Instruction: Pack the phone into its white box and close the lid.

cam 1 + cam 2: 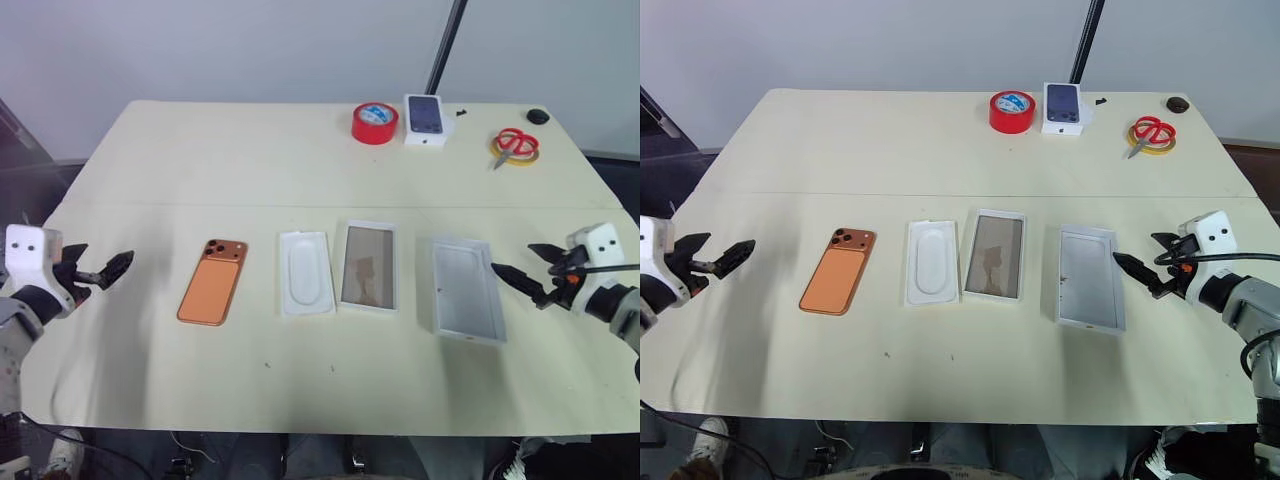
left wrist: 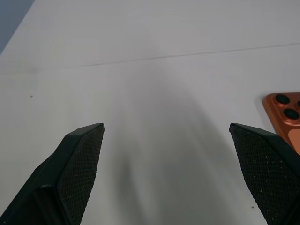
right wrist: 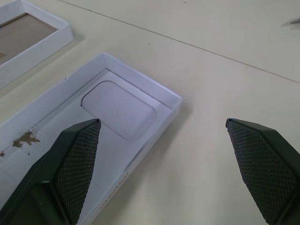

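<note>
Cream table (image 1: 150,400) bearing, in a row: phone (image 1: 213,281), flat insert (image 1: 304,272), white box (image 1: 368,266), lid (image 1: 466,289); behind: red tape (image 1: 375,122), small box (image 1: 425,119), scissors (image 1: 515,145).

1. The left end effector (image 1: 113,266) hangs at the robot's left, pointing inward, its two black fingers spread wide and empty.
2. The right end effector (image 1: 525,268) hangs at the robot's right, pointing inward, fingers likewise parted, gripping nothing.

Orange phone (image 1: 213,281) face down, white box (image 1: 368,266) and lid (image 1: 466,289) open upward
</note>
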